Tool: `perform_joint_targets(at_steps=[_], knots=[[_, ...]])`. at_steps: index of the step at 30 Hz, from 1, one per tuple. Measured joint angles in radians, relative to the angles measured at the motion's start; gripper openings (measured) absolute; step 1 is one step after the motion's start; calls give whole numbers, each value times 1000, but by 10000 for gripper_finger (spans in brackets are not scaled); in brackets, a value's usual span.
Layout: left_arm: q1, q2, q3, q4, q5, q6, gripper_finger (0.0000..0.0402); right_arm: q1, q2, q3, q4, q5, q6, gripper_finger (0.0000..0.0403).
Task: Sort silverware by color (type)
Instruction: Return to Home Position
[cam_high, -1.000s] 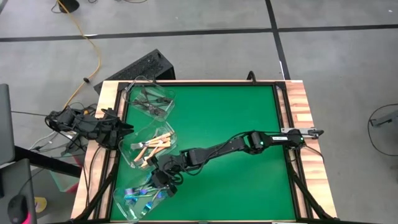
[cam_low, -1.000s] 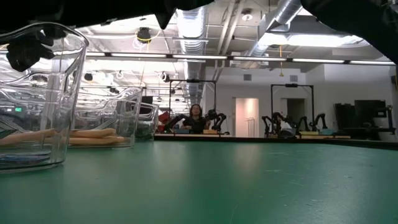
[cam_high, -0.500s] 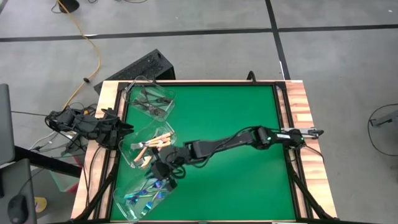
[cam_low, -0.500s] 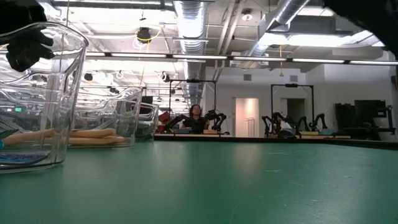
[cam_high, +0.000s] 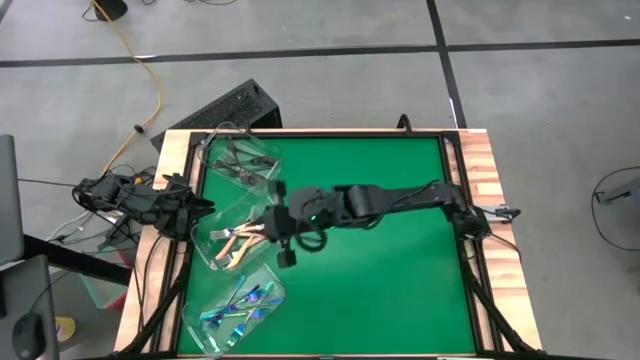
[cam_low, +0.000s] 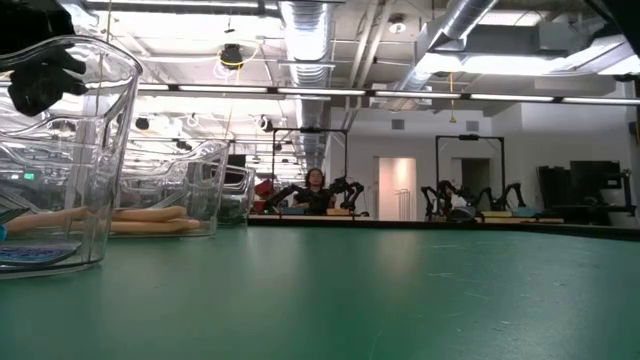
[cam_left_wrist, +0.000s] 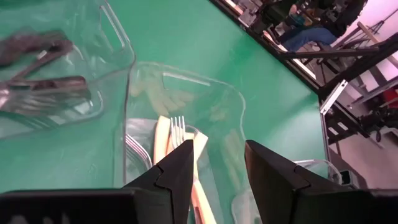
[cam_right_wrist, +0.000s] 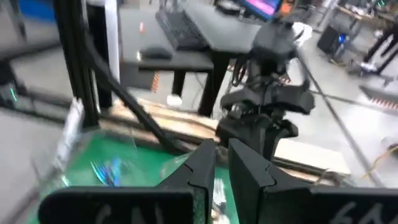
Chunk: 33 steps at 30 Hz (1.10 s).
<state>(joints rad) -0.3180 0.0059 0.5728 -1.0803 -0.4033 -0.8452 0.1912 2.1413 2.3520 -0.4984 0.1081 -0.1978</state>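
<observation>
Three clear tubs stand along the green mat's left side. The far tub (cam_high: 245, 160) holds dark silver-grey forks (cam_left_wrist: 43, 93). Cream-handled forks (cam_left_wrist: 180, 146) lie in the middle tub (cam_high: 240, 238). Iridescent blue forks (cam_high: 238, 308) lie in the near tub (cam_high: 232, 312). My right gripper (cam_high: 277, 232) hangs high above the mat beside the middle tub's right edge. It points toward the table's left, its fingers (cam_right_wrist: 202, 168) a narrow gap apart, nothing between them. My left gripper (cam_left_wrist: 217, 168) waits open at the table's left edge, aimed over the middle tub.
The right arm (cam_high: 400, 205) stretches across the mat from the right edge. The mat's middle and right (cam_high: 390, 290) are bare green. Cables and the left arm's base (cam_high: 130, 195) sit off the left edge. A person (cam_low: 315, 185) sits far behind the table.
My right gripper has risen from over the near tub of blue forks and gone toward the table's far edge, turning as it went. It now stands high beside the middle tub. The gap between its fingers looks unchanged. The forks lie still.
</observation>
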Motion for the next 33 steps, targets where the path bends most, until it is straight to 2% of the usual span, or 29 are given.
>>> perform_joint_targets(at_steps=[7, 13, 17, 22, 28, 33], knots=[[0, 0, 0, -5, 78, -42, 128, 6, -112, -1, -137, -2, 252, 66], [0, 0, 0, 8, 81, -74, 128, 4, -142, -1, -206, -19, 255, 66], [0, 0, 0, 147, 67, 46, 128, -16, -184, -3, -243, -107, 266, 66], [0, 0, 0, 319, 43, 218, 128, -28, -267, -2, -332, -103, 246, 66], [0, 0, 0, 359, -56, 309, 128, -37, -407, -2, -483, 35, 219, 66], [0, 0, 0, 363, -78, 340, 128, -34, -536, -18, -602, 81, 217, 66]])
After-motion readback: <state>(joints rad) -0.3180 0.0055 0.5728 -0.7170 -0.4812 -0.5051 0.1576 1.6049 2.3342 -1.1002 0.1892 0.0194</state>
